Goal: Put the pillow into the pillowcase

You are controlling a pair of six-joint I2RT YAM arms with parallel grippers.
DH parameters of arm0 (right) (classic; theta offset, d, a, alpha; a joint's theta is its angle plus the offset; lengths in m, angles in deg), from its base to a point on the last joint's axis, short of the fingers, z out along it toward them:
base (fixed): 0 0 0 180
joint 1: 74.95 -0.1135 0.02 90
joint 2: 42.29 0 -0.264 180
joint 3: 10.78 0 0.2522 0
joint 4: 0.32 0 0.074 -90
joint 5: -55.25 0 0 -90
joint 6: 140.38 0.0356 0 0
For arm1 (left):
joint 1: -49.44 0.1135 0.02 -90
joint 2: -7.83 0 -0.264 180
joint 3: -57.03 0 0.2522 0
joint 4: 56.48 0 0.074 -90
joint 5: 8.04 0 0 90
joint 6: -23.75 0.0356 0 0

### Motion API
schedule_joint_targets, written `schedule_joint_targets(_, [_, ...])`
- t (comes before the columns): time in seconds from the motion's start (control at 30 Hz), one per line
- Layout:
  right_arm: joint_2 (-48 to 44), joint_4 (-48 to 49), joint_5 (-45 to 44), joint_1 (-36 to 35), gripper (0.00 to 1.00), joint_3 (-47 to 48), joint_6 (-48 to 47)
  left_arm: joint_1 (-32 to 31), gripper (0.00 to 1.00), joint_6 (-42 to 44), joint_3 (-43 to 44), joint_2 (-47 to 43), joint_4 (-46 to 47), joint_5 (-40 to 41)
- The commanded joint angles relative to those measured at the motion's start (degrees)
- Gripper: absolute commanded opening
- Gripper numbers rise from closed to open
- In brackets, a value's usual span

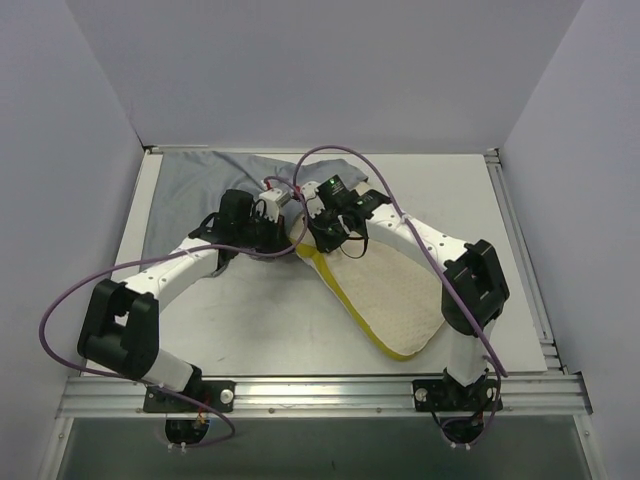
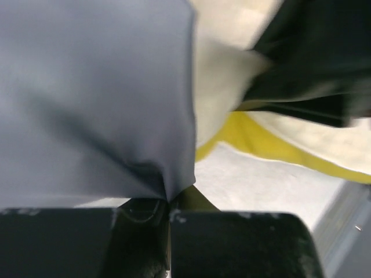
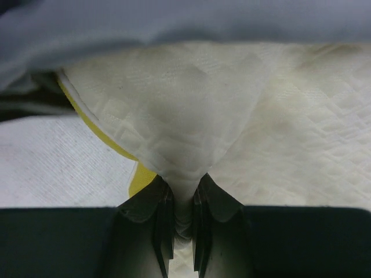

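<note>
The cream pillow (image 1: pixel 395 295) with yellow edges lies diagonally at the table's middle right; its far end meets the grey pillowcase (image 1: pixel 190 190), which lies wrinkled at the back left. My left gripper (image 1: pixel 283 232) is shut on the pillowcase's edge (image 2: pixel 104 104), pulling the cloth taut; the pillow (image 2: pixel 217 95) shows just past that edge. My right gripper (image 1: pixel 322 232) is shut on a pinched fold of the pillow's top cover (image 3: pixel 191 116), with grey pillowcase cloth (image 3: pixel 174 23) draped across just above it.
Grey walls enclose the white table (image 1: pixel 500 215) on three sides. A metal rail (image 1: pixel 320 390) runs along the near edge by the arm bases. Purple cables loop over both arms.
</note>
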Motion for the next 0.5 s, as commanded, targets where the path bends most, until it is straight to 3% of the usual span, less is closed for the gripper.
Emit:
schedule_joint_targets(0.0, [-0.09, 2.84, 4.88, -0.07, 0.0, 1.68, 3.69, -2.48, 0.0, 0.32, 6.73, -4.89, -2.77, -11.24])
schedule_joint_targets(0.17, [2.55, 3.72, 10.93, 3.0, 0.0, 6.06, 11.67, -6.87, 0.0, 4.09, 11.48, -6.66, -13.55, -18.45])
schedule_joint_targets(0.27, [2.9, 5.65, 16.37, 5.81, 0.0, 7.66, 17.3, -7.41, 0.0, 6.9, 10.09, -7.27, -18.23, -19.42])
schedule_joint_targets(0.47, [-1.05, 14.71, 27.72, 6.52, 0.03, -2.87, 24.61, -7.41, 0.0, 16.73, 5.51, -5.25, -25.44, -19.25])
